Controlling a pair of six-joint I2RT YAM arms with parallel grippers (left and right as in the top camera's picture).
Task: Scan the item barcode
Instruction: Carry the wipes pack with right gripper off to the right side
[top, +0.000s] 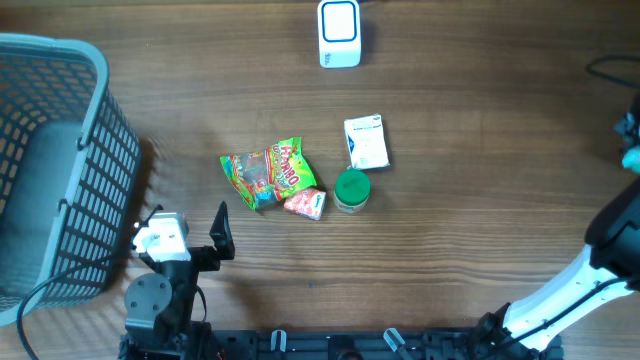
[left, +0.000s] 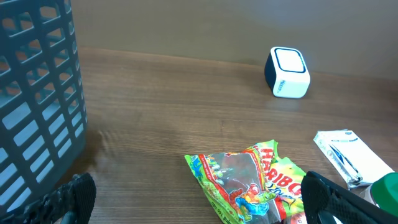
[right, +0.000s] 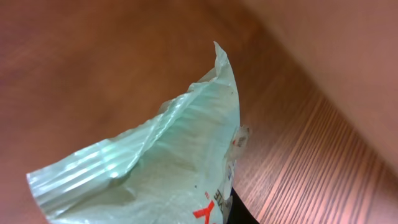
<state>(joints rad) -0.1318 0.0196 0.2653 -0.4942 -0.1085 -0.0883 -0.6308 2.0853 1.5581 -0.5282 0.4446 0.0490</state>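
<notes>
The right gripper (top: 630, 135), at the worktop's (top: 480, 240) far right edge, is clenched on a pale green crinkled packet (right: 168, 162) held above the wood, well apart from the white barcode scanner (top: 339, 33). The left gripper (left: 202, 205) is released, its jaws spread wide beside the slatted grey-blue basket (top: 95, 130), whose interior shows its grey floor. A Haribo bag (top: 265, 172), small red packet (top: 305, 203), green-lidded jar (top: 351, 190) and white box (top: 366, 142) lie clustered mid-worktop.
</notes>
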